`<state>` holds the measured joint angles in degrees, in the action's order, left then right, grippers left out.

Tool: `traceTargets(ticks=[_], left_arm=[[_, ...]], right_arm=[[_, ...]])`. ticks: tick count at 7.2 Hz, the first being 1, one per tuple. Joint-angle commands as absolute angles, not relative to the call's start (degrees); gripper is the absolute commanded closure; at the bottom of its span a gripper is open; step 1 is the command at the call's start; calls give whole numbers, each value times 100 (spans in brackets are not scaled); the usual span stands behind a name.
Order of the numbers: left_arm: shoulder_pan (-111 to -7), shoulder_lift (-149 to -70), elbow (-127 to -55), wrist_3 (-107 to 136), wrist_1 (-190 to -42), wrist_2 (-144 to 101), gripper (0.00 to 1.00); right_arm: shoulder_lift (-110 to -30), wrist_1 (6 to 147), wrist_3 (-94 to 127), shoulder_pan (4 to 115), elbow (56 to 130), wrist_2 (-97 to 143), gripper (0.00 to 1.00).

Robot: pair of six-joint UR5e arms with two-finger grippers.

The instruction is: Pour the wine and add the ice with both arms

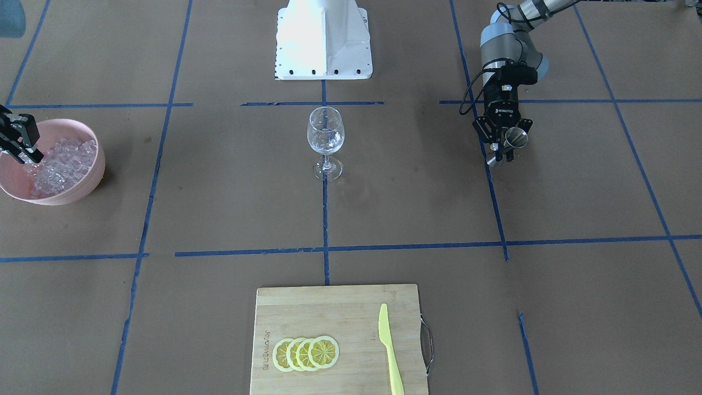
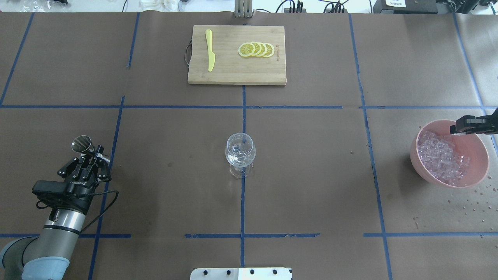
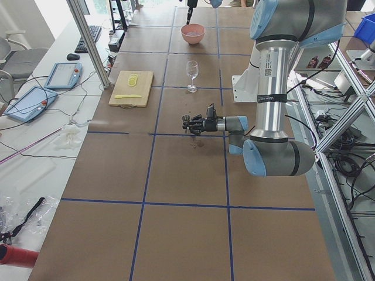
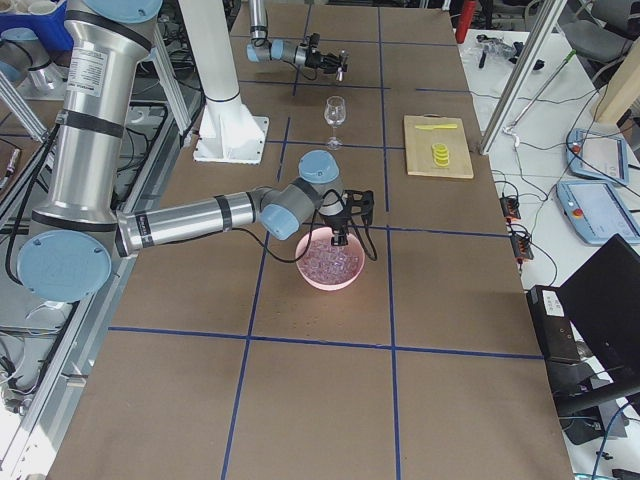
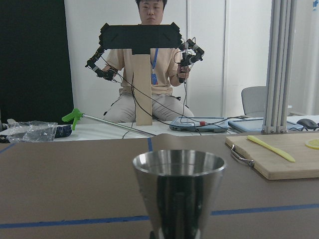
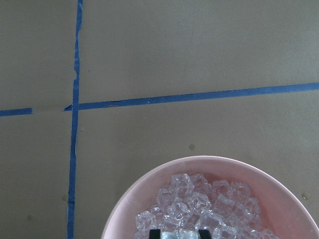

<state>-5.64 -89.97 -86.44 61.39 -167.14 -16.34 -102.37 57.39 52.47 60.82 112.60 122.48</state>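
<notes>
A clear wine glass (image 1: pixel 325 134) (image 2: pixel 240 151) stands upright at the table's middle. My left gripper (image 1: pixel 502 151) (image 2: pixel 93 152) is shut on a steel jigger (image 1: pixel 515 138) (image 2: pixel 81 143) (image 5: pixel 178 189), held low over the table, well apart from the glass. A pink bowl (image 1: pixel 82 189) (image 2: pixel 418 163) (image 6: pixel 134 199) holds a heap of ice (image 1: pixel 63 162) (image 2: pixel 439 155) (image 6: pixel 199 199). My right gripper (image 1: pixel 30 156) (image 2: pixel 456 130) (image 6: pixel 178 233) hangs over the bowl's far rim, tips above the heap, narrowly shut with an ice cube between its fingertips.
A bamboo cutting board (image 1: pixel 340 312) (image 2: pixel 233 74) at the operators' side bears lemon slices (image 1: pixel 306 353) and a yellow knife (image 1: pixel 389 351). The white robot base (image 1: pixel 323 44) stands behind the glass. Water drops (image 2: pixel 474 198) lie by the bowl. A person (image 5: pixel 149 64) sits beyond the table.
</notes>
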Motion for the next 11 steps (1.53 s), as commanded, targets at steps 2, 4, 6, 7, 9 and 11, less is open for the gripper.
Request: traceTargets(ticks=[2, 4, 6, 7, 9, 11], left_arm=[[-606, -8965, -8596, 6161, -16717, -1635, 100], [-633, -8947, -8587, 6144, -16717, -1635, 100], [-633, -8947, -8587, 6126, -16708, -1643, 100], [-633, -8956, -8587, 6126, -16717, -1644, 100], [-633, -8895, -8587, 6100, -16717, -1644, 100], [-624, -8886, -8569, 6004, -16717, -1652, 70]], right_arm=[[-10239, 5739, 5256, 6082, 11285, 12252, 100], [-10239, 5739, 5265, 6082, 11294, 12252, 100], [-10239, 5739, 5265, 6082, 11294, 12243, 100], [-10239, 5739, 5265, 6082, 11294, 12243, 100], [-10239, 5739, 5265, 6073, 11294, 12252, 100], [-10239, 5739, 5265, 6073, 11294, 12252, 100]])
